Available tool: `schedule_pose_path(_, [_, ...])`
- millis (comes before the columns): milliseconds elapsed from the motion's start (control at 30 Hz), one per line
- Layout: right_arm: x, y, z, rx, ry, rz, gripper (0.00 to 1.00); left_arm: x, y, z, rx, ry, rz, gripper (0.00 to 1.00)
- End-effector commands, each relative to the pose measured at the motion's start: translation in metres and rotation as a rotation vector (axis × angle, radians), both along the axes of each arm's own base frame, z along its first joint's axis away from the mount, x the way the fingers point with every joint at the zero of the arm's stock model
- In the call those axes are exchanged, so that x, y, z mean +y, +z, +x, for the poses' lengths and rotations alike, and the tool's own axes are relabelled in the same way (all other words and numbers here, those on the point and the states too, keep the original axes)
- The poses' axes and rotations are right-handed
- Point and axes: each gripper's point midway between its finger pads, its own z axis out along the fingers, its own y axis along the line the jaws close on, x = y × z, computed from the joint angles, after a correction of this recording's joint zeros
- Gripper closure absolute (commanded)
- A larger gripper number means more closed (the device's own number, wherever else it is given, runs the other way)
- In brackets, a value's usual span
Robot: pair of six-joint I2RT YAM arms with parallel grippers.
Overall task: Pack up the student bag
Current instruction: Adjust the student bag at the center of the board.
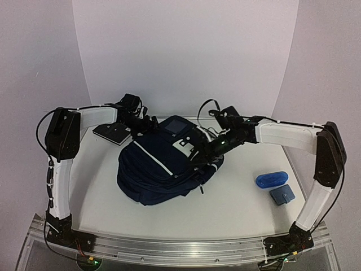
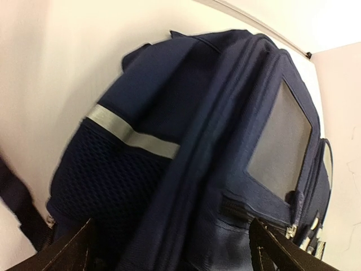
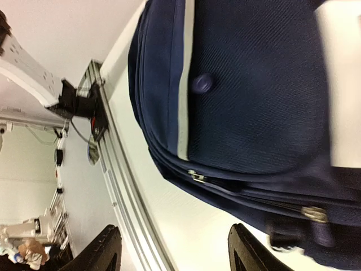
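At the centre of the tabletop, the student bag lies on its back, front pocket upward, its top end with a grey panel turned toward the rear wall. Its zips appear drawn and nothing of its contents shows, so what it holds cannot be told. A pale stripe crosses the side above a mesh pocket.

The left jaws stand wide apart at the bag's rear left corner. Their fingers frame the fabric without closing on it and hold nothing. The right jaws reach in at the bag's right flank, partly open. Between their fingers only bare tabletop shows, the bag's zip edge lying just beyond the tips, and nothing is gripped.

A flat dark slab rests at the rear left, just beside the bag and below the left wrist. Well apart on the right lie a glossy blue case and, near it, a small grey-blue square pouch.
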Motion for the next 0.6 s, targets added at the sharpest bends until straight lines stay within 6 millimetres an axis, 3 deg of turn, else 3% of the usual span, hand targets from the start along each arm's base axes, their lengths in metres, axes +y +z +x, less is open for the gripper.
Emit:
schedule_pose_path(0, [-0.058, 0.018, 0.055, -0.141, -0.174, -0.036, 0.35, 0.010, 0.046, 0.005, -0.090, -0.043, 0.040, 0.06])
schedule_pose_path(133, [-0.105, 0.006, 0.073, -0.283, -0.205, -0.189, 0.35, 0.015, 0.088, -0.027, -0.180, -0.067, 0.067, 0.06])
schedule_pose_path(167, [-0.113, 0.001, 0.073, -0.319, -0.196, -0.237, 0.35, 0.014, 0.104, -0.040, -0.224, -0.079, 0.078, 0.06])
schedule_pose_path(267, [-0.124, -0.017, 0.068, -0.318, -0.175, -0.313, 0.34, -0.009, 0.119, -0.092, -0.285, -0.185, 0.117, 0.06])
schedule_pose_path(367, [-0.130, -0.033, 0.070, -0.294, -0.169, -0.372, 0.32, -0.027, 0.107, -0.147, -0.233, -0.266, 0.139, 0.07])
schedule_pose_path(433, [-0.132, -0.035, 0.081, -0.301, -0.191, -0.406, 0.29, -0.020, 0.084, -0.172, -0.161, -0.236, 0.151, 0.08])
schedule_pose_path(567, [-0.131, -0.034, 0.113, -0.310, -0.251, -0.428, 0.19, 0.004, 0.063, -0.204, -0.082, -0.101, 0.056, 0.07])
